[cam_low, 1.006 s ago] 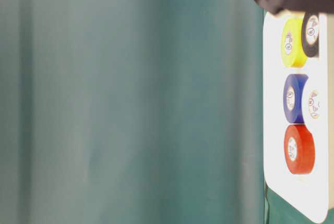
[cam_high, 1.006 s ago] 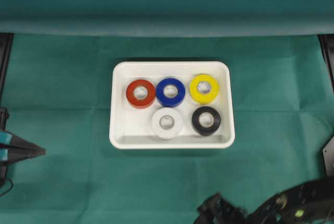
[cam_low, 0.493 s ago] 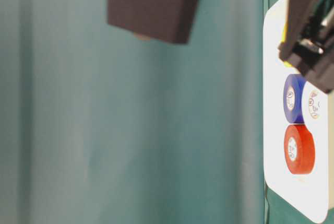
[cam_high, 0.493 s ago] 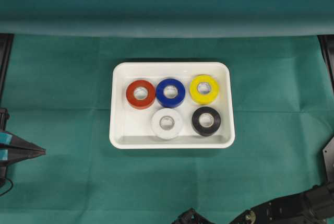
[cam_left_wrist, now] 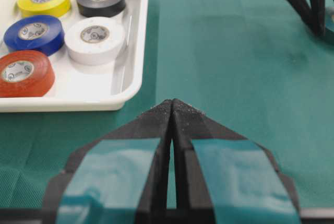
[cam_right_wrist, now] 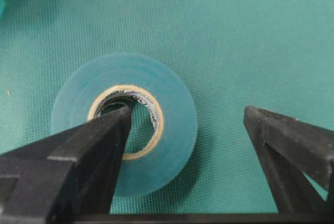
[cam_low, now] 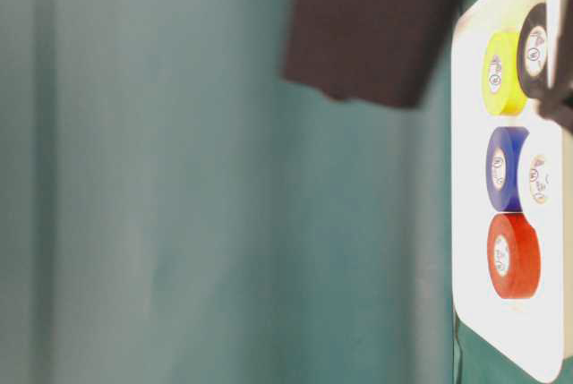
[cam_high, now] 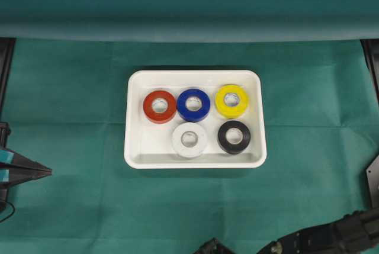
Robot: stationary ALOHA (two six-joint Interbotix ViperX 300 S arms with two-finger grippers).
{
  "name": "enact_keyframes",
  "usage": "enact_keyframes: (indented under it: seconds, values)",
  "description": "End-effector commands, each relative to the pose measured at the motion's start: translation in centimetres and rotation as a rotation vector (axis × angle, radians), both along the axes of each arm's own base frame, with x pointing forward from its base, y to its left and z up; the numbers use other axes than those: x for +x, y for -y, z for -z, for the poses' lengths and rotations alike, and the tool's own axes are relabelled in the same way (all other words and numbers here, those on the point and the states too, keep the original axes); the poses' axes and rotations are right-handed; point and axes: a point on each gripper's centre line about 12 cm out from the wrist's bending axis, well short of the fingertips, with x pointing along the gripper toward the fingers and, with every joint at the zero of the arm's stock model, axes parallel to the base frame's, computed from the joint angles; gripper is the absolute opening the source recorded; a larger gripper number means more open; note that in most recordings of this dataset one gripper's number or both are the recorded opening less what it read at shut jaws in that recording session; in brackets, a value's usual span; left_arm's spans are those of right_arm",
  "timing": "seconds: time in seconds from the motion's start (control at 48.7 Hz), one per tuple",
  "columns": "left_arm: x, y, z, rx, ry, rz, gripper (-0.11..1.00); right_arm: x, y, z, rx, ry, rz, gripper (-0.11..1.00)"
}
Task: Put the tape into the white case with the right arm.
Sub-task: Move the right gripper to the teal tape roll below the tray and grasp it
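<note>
Green cloth [cam_high: 71, 82] covers the table in the overhead view, and a shallow glossy white plastic case [cam_high: 135, 147] with rounded corners sits at its centre holding 5 tape rolls: red [cam_high: 159, 106] at 9 o'clock, blue [cam_high: 193, 105] at 12 o'clock, yellow [cam_high: 231, 100] at 2 o'clock, white [cam_high: 189, 140] at 6 o'clock and black [cam_high: 234, 137] at 4 o'clock. The black left gripper with teal strips [cam_high: 41, 172] lies at the 9 o'clock edge; the black right arm [cam_high: 331, 239] crosses the 5 o'clock corner. In the table-level view the case [cam_low: 470, 250] stands on the right with a dark blurred block [cam_low: 372, 26] at 12 o'clock. The left wrist view shows the left gripper [cam_left_wrist: 172, 110] with its 2 tips pressed together, the case [cam_left_wrist: 125, 85] at 10 o'clock. In the right wrist view the right gripper [cam_right_wrist: 185, 122] is spread wide over a translucent pale teal tape roll [cam_right_wrist: 172, 104] lying flat on the cloth, outside the case; 1 finger [cam_right_wrist: 88, 151] covers the roll's core, the other [cam_right_wrist: 287, 145] stands clear at 3 o'clock.
</note>
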Motion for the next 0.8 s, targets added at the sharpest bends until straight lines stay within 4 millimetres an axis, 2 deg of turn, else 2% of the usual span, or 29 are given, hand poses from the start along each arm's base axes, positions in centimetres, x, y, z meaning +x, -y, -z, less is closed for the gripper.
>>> enact_keyframes:
  seconds: [0.0,0.452,0.493,0.657,0.718,0.78]
  values:
    - [0.1,0.0,-0.4,-0.001,0.008,-0.002,0.0,1.0,-0.6,-1.0,0.017,0.032,-0.003,0.62]
    - [0.1,0.0,-0.5,-0.001,0.011,-0.002,0.0,1.6,-0.3,-0.4,-0.016,0.015,0.025,0.6]
    - [0.1,0.0,-0.4,-0.003,0.008,-0.002,0.0,1.6,-0.4,-0.5,-0.015,0.016,0.023,0.55]
    - [0.1,0.0,-0.4,-0.001,0.008,-0.002,0.0,1.6,-0.4,-1.0,-0.012,0.027,0.022,0.13]
    - [0.1,0.0,-0.4,-0.001,0.008,-0.003,0.0,1.6,-0.4,-1.3,-0.007,0.033,0.022,0.06]
    - [0.1,0.0,-0.4,-0.001,0.008,-0.002,0.0,1.6,-0.4,-1.4,-0.007,0.035,0.021,0.04]
